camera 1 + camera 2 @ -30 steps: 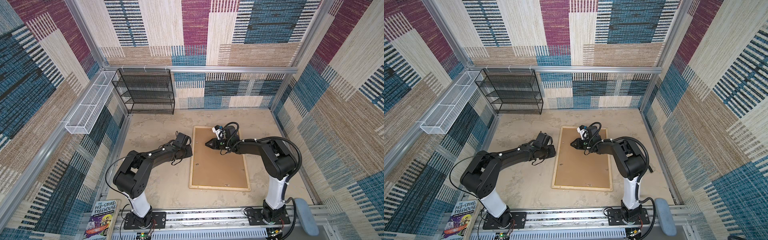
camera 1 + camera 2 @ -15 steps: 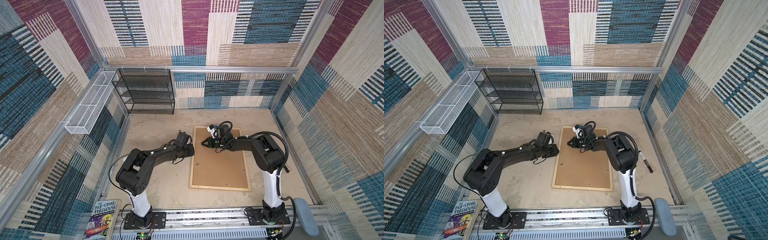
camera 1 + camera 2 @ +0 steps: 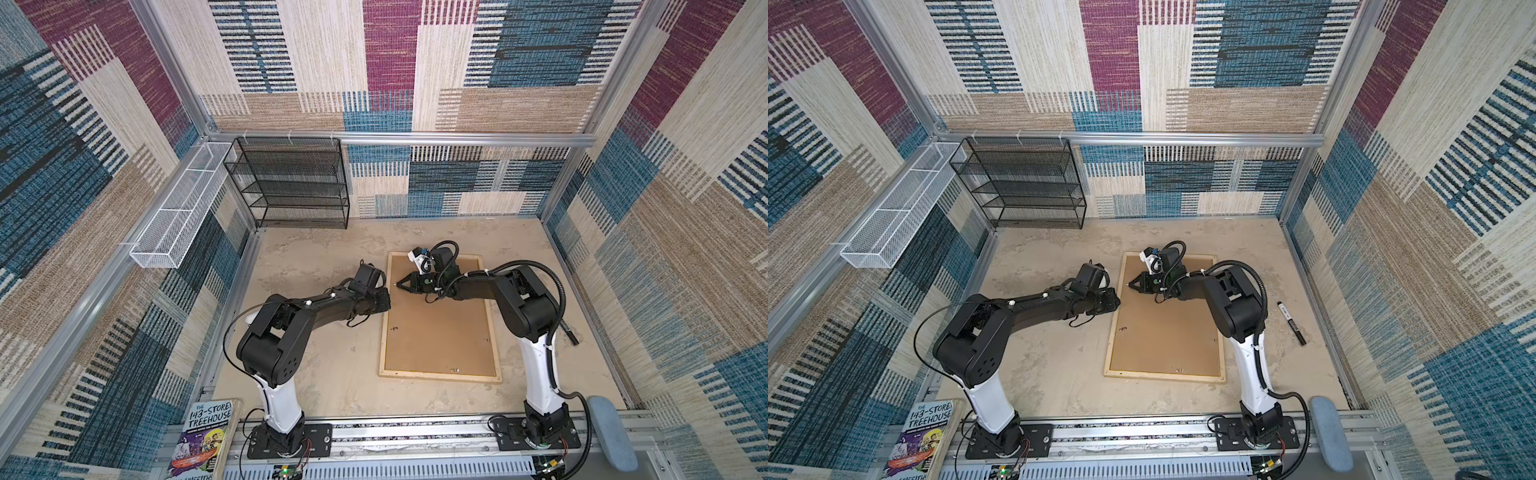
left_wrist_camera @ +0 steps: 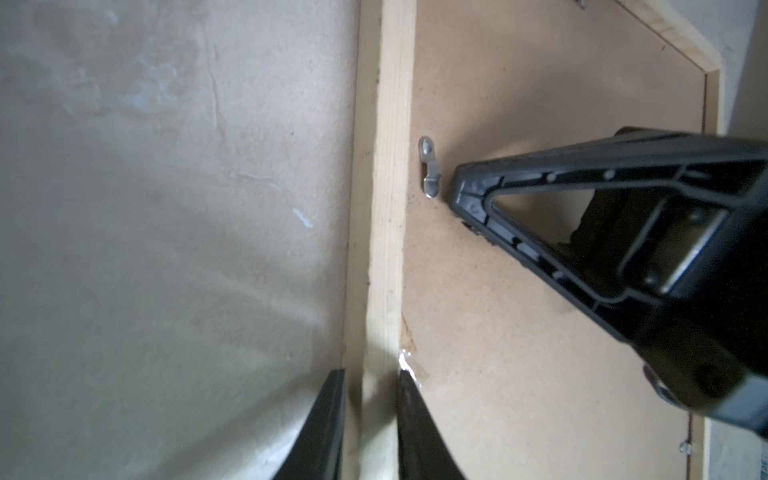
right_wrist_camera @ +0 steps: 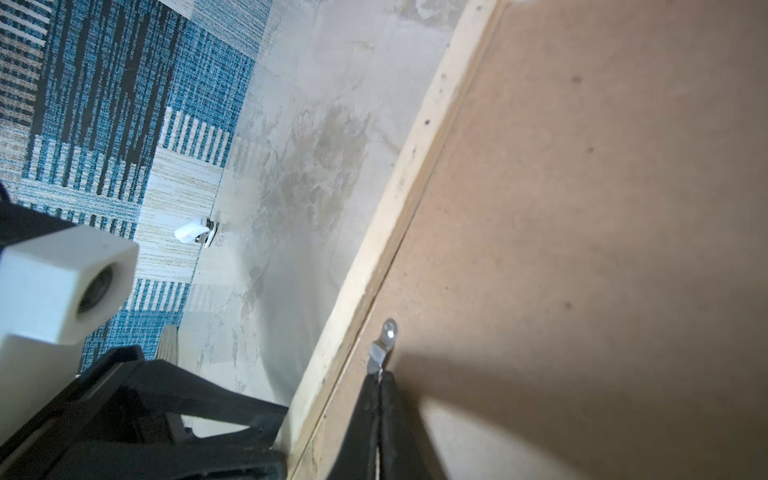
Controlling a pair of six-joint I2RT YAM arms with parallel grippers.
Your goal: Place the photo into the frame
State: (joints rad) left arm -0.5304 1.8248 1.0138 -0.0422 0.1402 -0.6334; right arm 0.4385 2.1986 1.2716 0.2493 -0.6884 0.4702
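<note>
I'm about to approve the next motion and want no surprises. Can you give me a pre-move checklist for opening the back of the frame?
1. The frame lies flat, back up: ok.
2. The left gripper grips one side strip: ok.
3. The right gripper is shut, tips at the metal tab: ok.
4. Tab turned clear of the strip: cannot tell.
5. The backing board out of the frame: not ok, it sits inside.
6. The photo in sight: not ok, no view shows it.
</note>
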